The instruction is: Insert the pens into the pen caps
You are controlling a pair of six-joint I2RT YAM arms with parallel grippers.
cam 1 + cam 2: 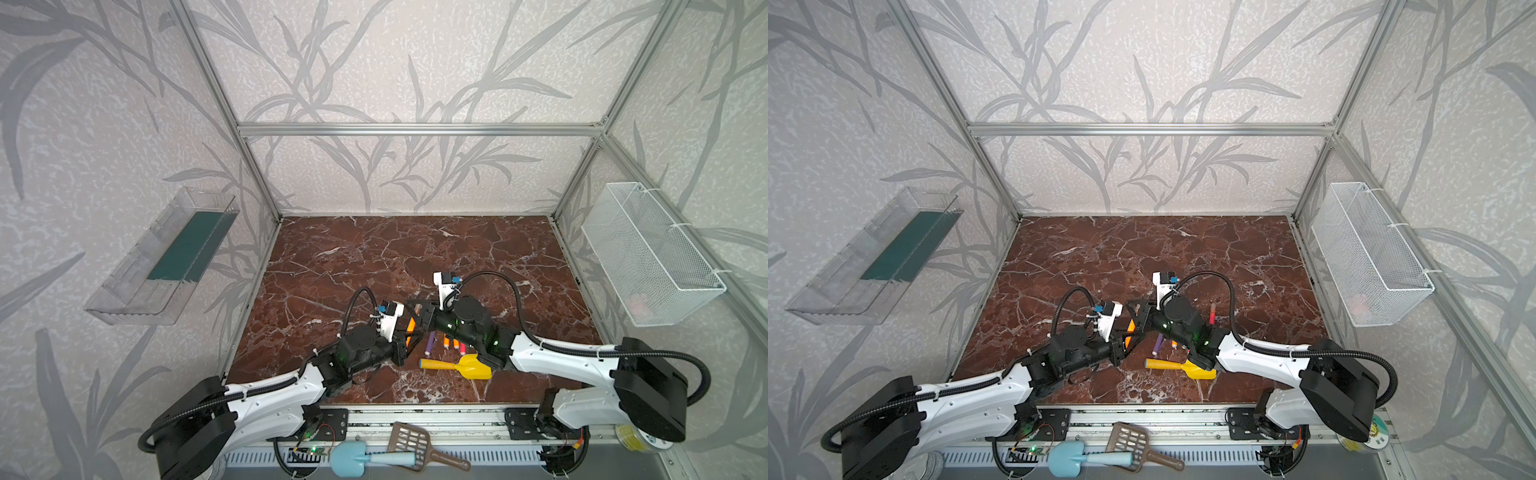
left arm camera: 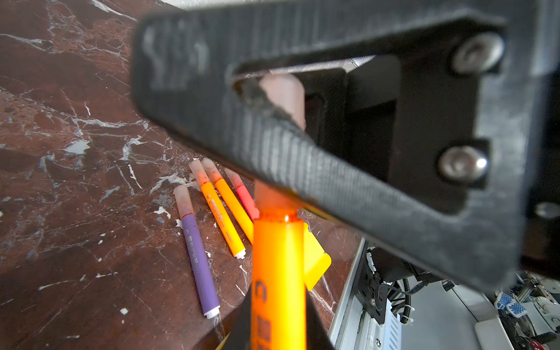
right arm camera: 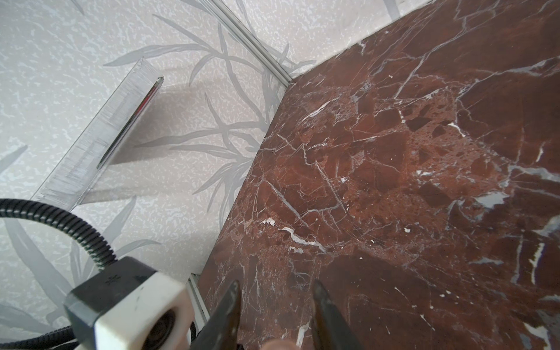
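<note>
Leaf-patterned walls (image 1: 395,62) enclose a marble tabletop (image 1: 374,257) bearing pens (image 2: 198,257).

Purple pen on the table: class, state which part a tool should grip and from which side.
Best grip the purple pen mid-barrel, probably from above with jaws across its width: it lies flat on the table, with a gap to the nearest orange pen.

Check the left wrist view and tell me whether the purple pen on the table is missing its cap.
No, the purple pen lies on the table with a translucent pinkish cap fitted over its tip.
</note>
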